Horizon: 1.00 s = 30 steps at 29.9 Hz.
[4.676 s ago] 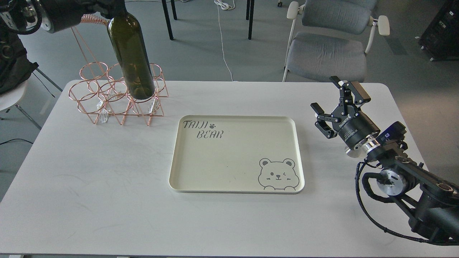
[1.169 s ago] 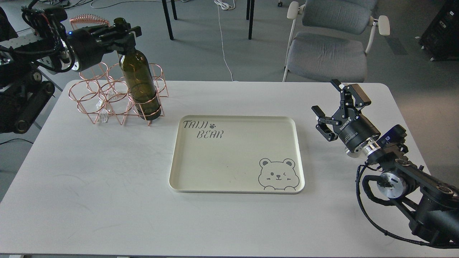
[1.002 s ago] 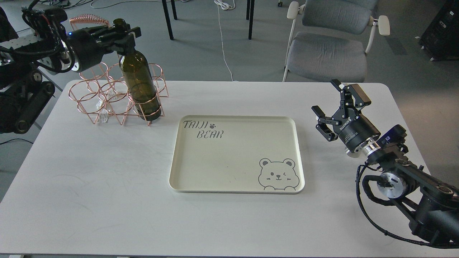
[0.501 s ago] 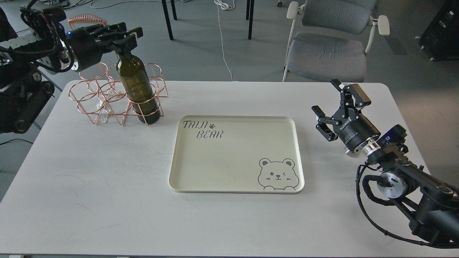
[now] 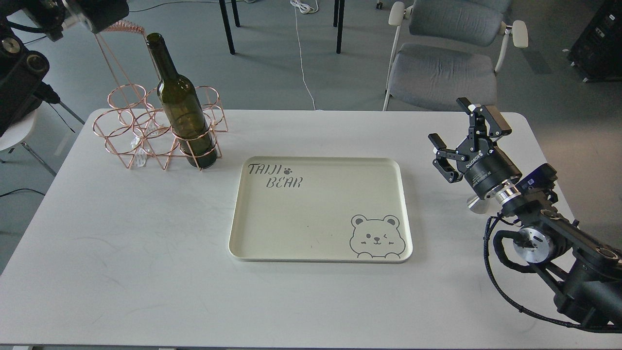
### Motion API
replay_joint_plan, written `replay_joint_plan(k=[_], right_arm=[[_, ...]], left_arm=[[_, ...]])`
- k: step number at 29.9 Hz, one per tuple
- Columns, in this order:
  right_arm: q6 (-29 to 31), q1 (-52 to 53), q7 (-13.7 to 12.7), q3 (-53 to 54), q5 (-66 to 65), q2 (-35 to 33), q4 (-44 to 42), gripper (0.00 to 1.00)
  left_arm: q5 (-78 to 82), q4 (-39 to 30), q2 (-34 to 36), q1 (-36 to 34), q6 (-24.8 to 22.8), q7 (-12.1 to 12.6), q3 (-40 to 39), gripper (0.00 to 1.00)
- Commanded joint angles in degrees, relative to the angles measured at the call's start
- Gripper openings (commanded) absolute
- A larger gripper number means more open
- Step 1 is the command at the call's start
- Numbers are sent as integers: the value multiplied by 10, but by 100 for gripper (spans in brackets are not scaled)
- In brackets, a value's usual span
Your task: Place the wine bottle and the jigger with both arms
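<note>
the wine bottle (image 5: 181,104) stands upright in the front right ring of the copper wire rack (image 5: 156,131) at the tabletop's (image 5: 121,243) far left, nothing gripping it. the right pincer (image 5: 469,133) hovers right of the cream tray (image 5: 320,209), fingers apart and empty. the left pincer seems out of frame; only arm parts show top left.

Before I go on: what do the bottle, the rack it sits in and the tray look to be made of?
Wine bottle: dark olive glass, glossy, the rack's wires show through it. Rack: thin bent wire, shiny copper or rose-gold finish, probably plated metal. Tray: cream, matte, printed bear; looks like plastic or melamine, can't confirm.
</note>
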Motion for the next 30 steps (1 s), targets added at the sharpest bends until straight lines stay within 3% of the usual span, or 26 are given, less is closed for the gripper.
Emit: replay_joint_plan(k=[1,6,18,24,30], right_arm=[[1,-2,0,26,3,16,0,99],[1,-12,0,25,3,31,3,99],[-12,-16,0,26,10,51,2,99],[-14,-20,0,27,10,68,2,99],[-17,-20,0,31,11,84,1,99]], left_arm=[[-213,-84,-4,20,-4,0,2,98],[-356,-149,-39,117,-2,0,2,98],[-447,-144,-142,357,-6,0,-9,98],[-450,-119,-184,417,-8,0,-33,98],[-451,-86,-202,424,-5,0,-34,98]])
